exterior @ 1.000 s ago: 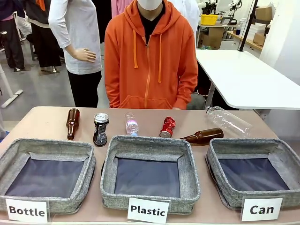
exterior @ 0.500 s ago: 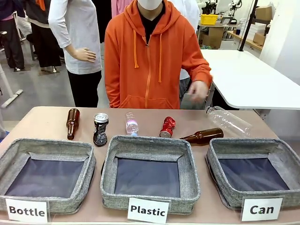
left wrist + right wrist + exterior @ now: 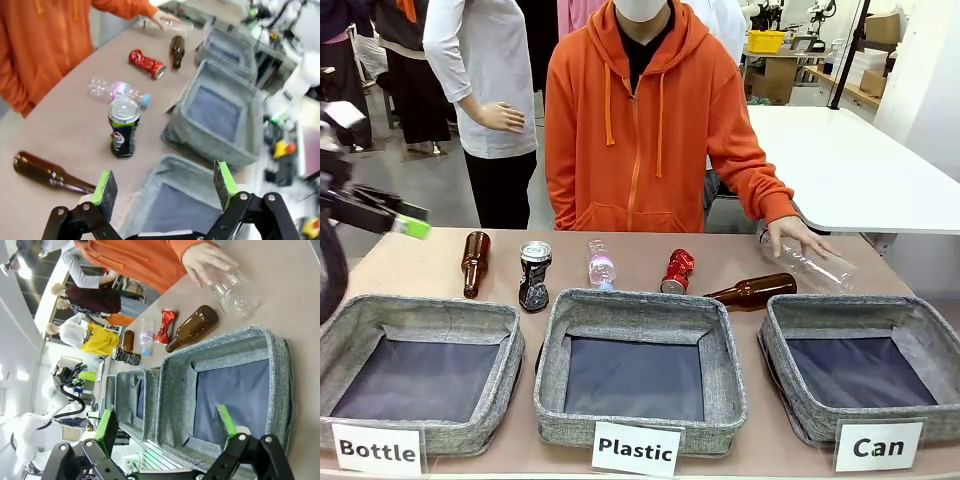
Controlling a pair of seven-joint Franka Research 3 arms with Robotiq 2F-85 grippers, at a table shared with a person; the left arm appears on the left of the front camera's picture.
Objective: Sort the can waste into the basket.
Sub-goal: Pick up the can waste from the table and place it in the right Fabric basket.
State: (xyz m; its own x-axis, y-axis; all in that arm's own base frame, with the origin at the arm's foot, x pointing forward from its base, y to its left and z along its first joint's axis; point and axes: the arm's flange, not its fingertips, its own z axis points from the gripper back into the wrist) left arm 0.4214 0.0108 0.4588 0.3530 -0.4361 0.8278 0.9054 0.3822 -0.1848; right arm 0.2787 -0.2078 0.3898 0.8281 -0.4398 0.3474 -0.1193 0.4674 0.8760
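The crushed black can [image 3: 535,275] stands upright. The shiny red can [image 3: 677,271] lies on its side. The grey basket [image 3: 850,309] sits right of both cans.

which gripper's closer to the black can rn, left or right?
Left. The left gripper hangs open near the Bottle basket, the black can just ahead. The right gripper hangs open beside the Can basket, at the row's other end.

My left gripper [image 3: 164,182] stands with its jaws wide apart, framing the nearest grey basket [image 3: 175,167]. The black can [image 3: 123,127] stands upright just beyond that basket's rim. The red can [image 3: 146,64] lies on its side farther off, with a clear plastic bottle [image 3: 117,91] between the two. A brown bottle [image 3: 47,172] lies at lower left.
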